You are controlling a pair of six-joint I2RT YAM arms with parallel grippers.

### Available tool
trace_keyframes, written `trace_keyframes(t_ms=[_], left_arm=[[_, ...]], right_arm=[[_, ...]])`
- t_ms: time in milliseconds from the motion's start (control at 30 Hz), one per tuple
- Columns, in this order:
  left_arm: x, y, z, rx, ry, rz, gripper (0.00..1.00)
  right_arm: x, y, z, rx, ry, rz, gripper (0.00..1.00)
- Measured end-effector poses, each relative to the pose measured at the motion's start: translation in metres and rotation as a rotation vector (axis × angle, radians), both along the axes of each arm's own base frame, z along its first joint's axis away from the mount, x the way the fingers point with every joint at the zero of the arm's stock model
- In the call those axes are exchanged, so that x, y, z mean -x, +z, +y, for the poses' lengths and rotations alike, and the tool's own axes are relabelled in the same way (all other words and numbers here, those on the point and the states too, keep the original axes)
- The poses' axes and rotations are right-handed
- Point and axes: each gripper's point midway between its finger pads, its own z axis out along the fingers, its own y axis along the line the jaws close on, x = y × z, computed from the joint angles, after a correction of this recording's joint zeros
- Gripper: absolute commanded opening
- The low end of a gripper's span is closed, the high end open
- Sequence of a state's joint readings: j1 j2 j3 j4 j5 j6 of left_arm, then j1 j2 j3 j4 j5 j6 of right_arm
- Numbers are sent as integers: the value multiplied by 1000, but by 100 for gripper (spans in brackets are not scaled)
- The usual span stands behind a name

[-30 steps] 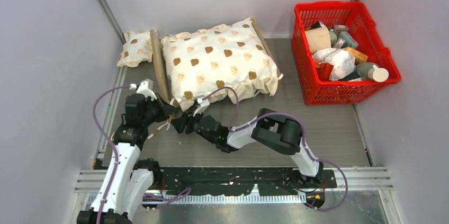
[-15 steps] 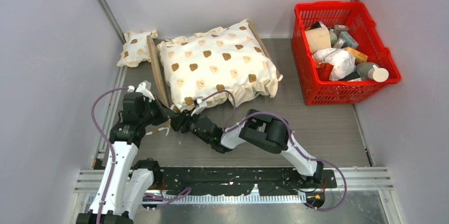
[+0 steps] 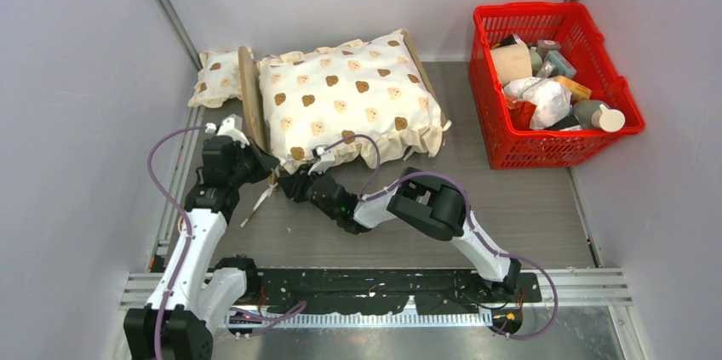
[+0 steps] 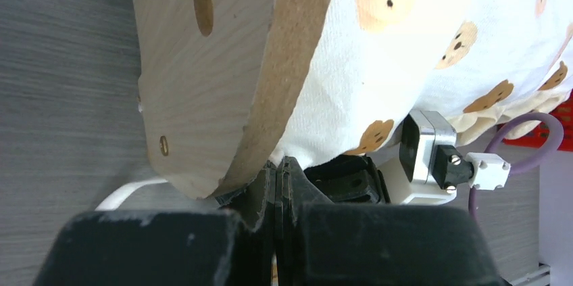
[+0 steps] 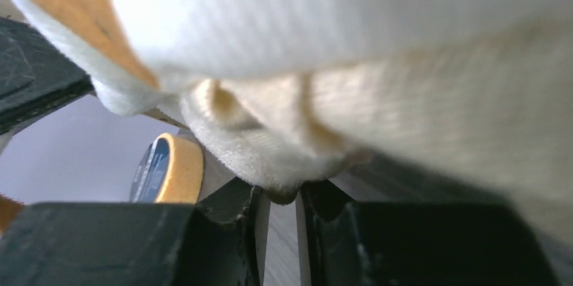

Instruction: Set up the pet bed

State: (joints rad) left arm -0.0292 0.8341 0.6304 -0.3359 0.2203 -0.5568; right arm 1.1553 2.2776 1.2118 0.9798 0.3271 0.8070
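Nearest to me, my left pincer (image 3: 258,169) is clenched tight, its tips pressed against the bottom corner of the headboard (image 4: 203,76); I see nothing between them, so I take it to be nudging the wood, not holding it. Just beside it, my right pincer (image 3: 288,183) has reached in low under the near-left corner of the cushion (image 3: 349,100). Its fingers (image 5: 251,215) stand with only a slim gap and the frill hangs right at their mouth, but I cannot tell whether the cloth is nipped or merely resting there. The pet bed (image 3: 249,105) lies across the middle of the table (image 3: 511,198), headboard on the left. The cushion is spread over its base and spills past the near edge. Beyond the headboard, outside the frame at the far left, lies the small pillow (image 3: 217,77). Well apart on the right stands the red basket (image 3: 477,88). I judge I am seating the cushion's corner against the headboard. Next I would need a sure grip on that frill and a short tuck inward while my left braces the wood. The pillow has yet to be brought inside.
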Motion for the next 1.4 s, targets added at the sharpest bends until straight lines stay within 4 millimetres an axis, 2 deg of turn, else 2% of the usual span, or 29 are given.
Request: trace_keyframes(t_ms=[33,133,333,433,567,667,800,867,900,1067,1200,1400], left_arm=[[-4,0,0,4,-3,2,0],[-15,0,-1,15,-9,-2,0],[-17,0,-3,25,-17,-2,0],[-17,0,-3,26,-21,10,0],[-16,-2,-2,21,-14,27,0],[-13,-4,0,18,-2,30,0],[-3,-22,6,-5,24,67,0],[0,-29,9,-17,31,91,0],[2,-31,9,-20,30,99,0],[2,-31,9,-22,27,101,0],[2,-31,8,-20,25,102,0],[3,-31,7,-15,20,103,0]], right_arm=[[-3,-2,0,17,-4,0,15],[-11,-1,1,51,-13,-13,6],[-11,5,6,84,-1,-49,5],[-5,4,7,111,27,-63,5],[8,5,-6,185,79,-86,5],[18,16,-16,234,106,-102,5],[21,38,-24,266,117,-119,5],[21,38,-26,291,121,-114,16],[22,37,-27,300,126,-112,26],[27,33,-25,275,154,-129,36],[32,29,-12,208,200,-161,44],[34,1,5,197,249,-146,48]])
